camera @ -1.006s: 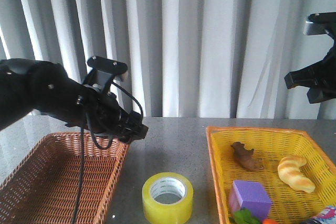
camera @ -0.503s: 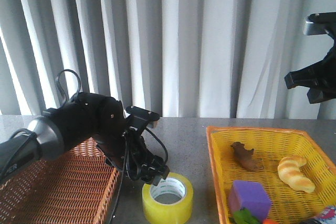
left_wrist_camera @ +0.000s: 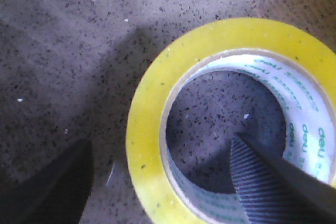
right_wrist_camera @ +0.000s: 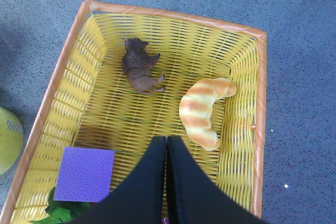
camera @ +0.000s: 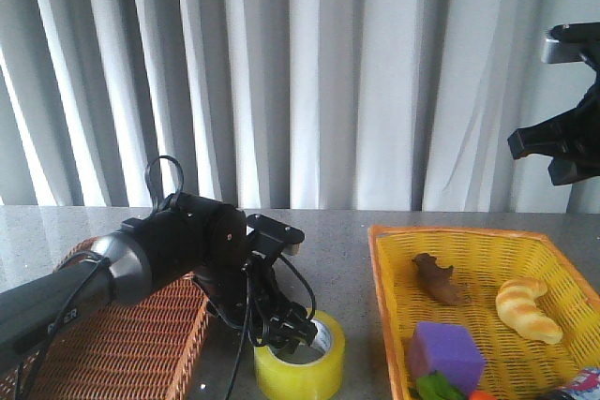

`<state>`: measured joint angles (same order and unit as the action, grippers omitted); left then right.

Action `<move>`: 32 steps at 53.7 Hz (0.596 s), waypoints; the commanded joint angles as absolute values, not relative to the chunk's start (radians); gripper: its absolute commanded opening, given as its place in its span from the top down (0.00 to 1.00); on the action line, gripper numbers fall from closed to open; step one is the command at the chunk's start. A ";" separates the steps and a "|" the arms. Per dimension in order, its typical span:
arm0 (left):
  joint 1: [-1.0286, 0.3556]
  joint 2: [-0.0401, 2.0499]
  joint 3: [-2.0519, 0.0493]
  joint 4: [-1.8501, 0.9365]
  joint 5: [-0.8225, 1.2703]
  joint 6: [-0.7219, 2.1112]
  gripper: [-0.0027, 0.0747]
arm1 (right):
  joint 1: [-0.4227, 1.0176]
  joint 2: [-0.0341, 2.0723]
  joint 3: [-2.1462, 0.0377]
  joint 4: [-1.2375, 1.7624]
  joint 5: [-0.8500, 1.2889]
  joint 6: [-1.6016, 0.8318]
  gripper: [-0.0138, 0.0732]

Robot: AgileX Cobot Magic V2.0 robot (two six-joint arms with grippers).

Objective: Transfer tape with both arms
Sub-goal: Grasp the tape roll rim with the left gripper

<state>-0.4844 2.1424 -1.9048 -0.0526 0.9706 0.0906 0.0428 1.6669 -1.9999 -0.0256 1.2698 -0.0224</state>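
tape [left_wrist_camera: 152, 129]: yellow roll, white printed core | left tool [left_wrist_camera: 173, 182]: spread astride its wall; right tool [right_wrist_camera: 166, 182]: clenched

The left gripper [camera: 298, 333] hides the tape [camera: 300, 367]'s far rim.

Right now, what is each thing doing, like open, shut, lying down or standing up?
tape: flat on the table, hole up, not lifted.
left claw: open, one finger inside the hole, one outside the roll.
right claw: shut, empty, raised above the yellow basket.
brown animal toy: lying in the basket.
croissant: lying in the basket.
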 commanded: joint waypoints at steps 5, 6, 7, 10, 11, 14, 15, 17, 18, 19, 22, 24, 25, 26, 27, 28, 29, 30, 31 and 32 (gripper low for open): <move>-0.488 2.106 -1.961 -0.054 0.928 0.038 0.30 | 0.037 1.618 -2.024 -0.031 1.237 -0.032 0.85; -0.488 2.112 -1.963 -0.056 0.928 0.033 0.30 | 0.037 1.618 -2.024 -0.031 1.237 -0.032 0.85; -0.488 2.114 -1.966 -0.056 0.930 0.033 0.30 | 0.037 1.618 -2.024 -0.031 1.237 -0.032 0.85; -0.488 2.126 -1.977 -0.056 0.943 0.034 0.30 | 0.037 1.618 -2.024 -0.032 1.237 -0.032 0.85; -0.488 2.127 -1.981 -0.056 0.950 0.034 0.30 | 0.037 1.618 -2.024 -0.030 1.237 -0.032 0.85; -0.488 2.141 -1.995 -0.056 0.969 0.034 0.32 | 0.037 1.618 -2.024 -0.030 1.237 -0.032 0.85; -0.488 2.150 -1.999 -0.056 0.977 0.034 0.33 | 0.037 1.618 -2.024 -0.030 1.237 -0.032 0.85; -0.488 2.157 -2.010 -0.056 0.991 0.034 0.34 | 0.037 1.618 -2.024 -0.030 1.237 -0.032 0.85; -0.488 2.161 -2.015 -0.056 0.997 0.034 0.35 | 0.037 1.618 -2.024 -0.030 1.237 -0.032 0.85; -0.488 2.166 -2.019 -0.054 1.002 0.034 0.36 | 0.037 1.618 -2.024 -0.030 1.237 -0.032 0.85; -0.488 2.174 -2.033 -0.055 1.015 0.027 0.40 | 0.037 1.618 -2.024 -0.030 1.236 -0.032 0.85; -0.488 2.175 -2.039 -0.055 1.014 0.010 0.43 | 0.037 1.618 -2.024 -0.030 1.236 -0.032 0.85; -0.488 2.177 -2.040 -0.055 1.012 0.000 0.45 | 0.037 1.618 -2.024 -0.030 1.236 -0.032 0.85; -0.488 2.177 -2.043 -0.054 1.008 -0.009 0.47 | 0.037 1.618 -2.024 -0.030 1.236 -0.032 0.85; -0.488 2.177 -2.044 -0.054 1.005 -0.021 0.49 | 0.037 1.618 -2.024 -0.030 1.236 -0.032 0.85; -0.488 2.177 -2.048 -0.054 1.003 -0.028 0.51 | 0.037 1.618 -2.024 -0.030 1.236 -0.032 0.85; -0.488 2.177 -2.051 -0.052 1.004 -0.035 0.53 | 0.037 1.618 -2.024 -0.030 1.236 -0.032 0.85; -0.488 2.177 -2.057 -0.050 1.005 -0.044 0.55 | 0.037 1.618 -2.024 -0.030 1.236 -0.032 0.85; -0.488 2.177 -2.061 -0.046 1.005 -0.049 0.57 | 0.037 1.618 -2.024 -0.030 1.236 -0.032 0.85; -0.488 2.177 -2.065 -0.041 1.005 -0.054 0.60 | 0.037 1.618 -2.024 -0.030 1.236 -0.032 0.85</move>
<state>-0.4844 2.2416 -2.0153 -0.0492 1.0330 -0.0104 0.0428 1.6669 -1.9999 -0.0256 1.2698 -0.0248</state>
